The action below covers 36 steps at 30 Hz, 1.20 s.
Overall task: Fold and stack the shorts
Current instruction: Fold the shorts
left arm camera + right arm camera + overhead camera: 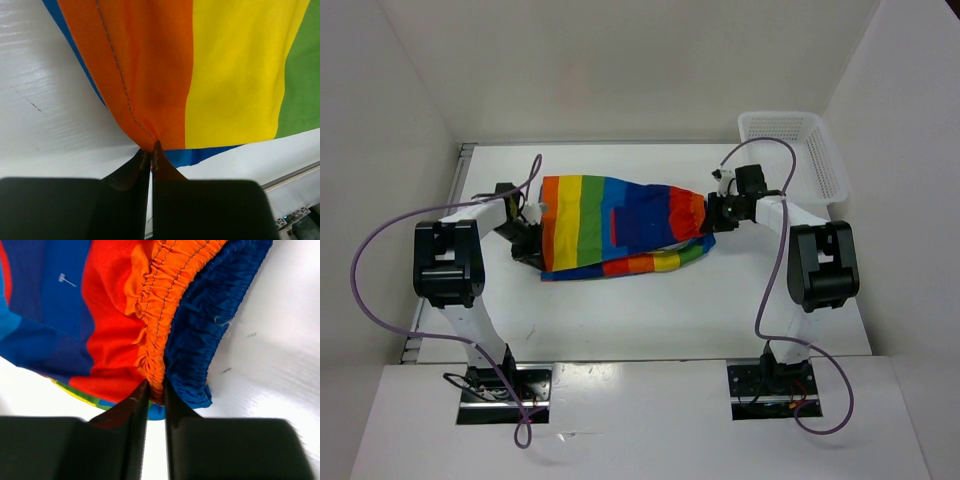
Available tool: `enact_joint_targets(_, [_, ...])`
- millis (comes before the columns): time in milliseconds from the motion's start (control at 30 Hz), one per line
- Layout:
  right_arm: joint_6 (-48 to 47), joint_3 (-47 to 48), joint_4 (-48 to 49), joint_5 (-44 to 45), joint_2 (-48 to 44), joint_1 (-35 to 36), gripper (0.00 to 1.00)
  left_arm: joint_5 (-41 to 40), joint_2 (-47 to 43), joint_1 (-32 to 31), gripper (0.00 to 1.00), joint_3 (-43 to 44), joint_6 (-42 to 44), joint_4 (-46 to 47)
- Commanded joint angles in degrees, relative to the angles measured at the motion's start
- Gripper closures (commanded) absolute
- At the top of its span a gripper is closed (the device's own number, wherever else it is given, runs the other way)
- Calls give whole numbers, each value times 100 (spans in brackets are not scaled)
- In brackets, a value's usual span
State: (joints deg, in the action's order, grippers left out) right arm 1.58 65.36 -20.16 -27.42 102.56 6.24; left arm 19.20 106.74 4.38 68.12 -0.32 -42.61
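The rainbow-striped shorts (620, 225) lie stretched across the middle of the white table, leg hems to the left and gathered waistband to the right. My left gripper (533, 236) sits at their left edge. In the left wrist view it (151, 152) is shut on a pinch of the orange stripe (150, 65) near the hem. My right gripper (712, 214) is at the waistband end. In the right wrist view it (156, 390) is shut on the ruffled orange elastic (165, 300), with the blue elastic (210, 325) just beside its right finger.
A white lattice basket (798, 148) stands at the back right corner, behind the right arm. The table's (650, 310) left and back edges meet white walls. Purple cables loop from both arms over the table's sides.
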Motion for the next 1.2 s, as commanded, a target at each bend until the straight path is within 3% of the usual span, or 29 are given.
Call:
enact_joint_targets(0, [-412, 389, 49, -71, -192, 53, 82, -83, -161, 45, 99, 202, 32, -195])
enact_joint_targets(300, [-1248, 740, -700, -430, -641, 53, 99, -461, -364, 98, 100, 878, 32, -757])
enact_joint_targets(500, [-1809, 1363, -1472, -563, -693, 53, 100, -330, -627, 151, 100, 1713, 32, -1609])
enact_joint_targets(633, [-2039, 1506, -2131, -501, -694, 0, 100, -329, -777, 151, 100, 1618, 32, -2311])
enact_joint_targets(767, [-1654, 787, -1949, -29, -694, 0, 99, -470, -769, -174, 98, 749, 32, -2059])
enact_joint_targets(833, [-1172, 417, -1693, 245, -589, 0, 86, -470, -550, -288, 92, 484, 32, -1787])
enact_joint_targets(867, [-1056, 303, -1693, 437, -588, -139, 65, -383, -471, -289, 86, 283, 32, -1690])
enact_joint_targets(1000, [-529, 187, -1255, 737, -351, -211, 39, -435, -49, -350, 80, 211, 32, -1250])
enact_joint_targets(1167, [52, 82, -990, 958, -53, -211, 28, -285, 66, -350, 74, 263, 32, -1250])
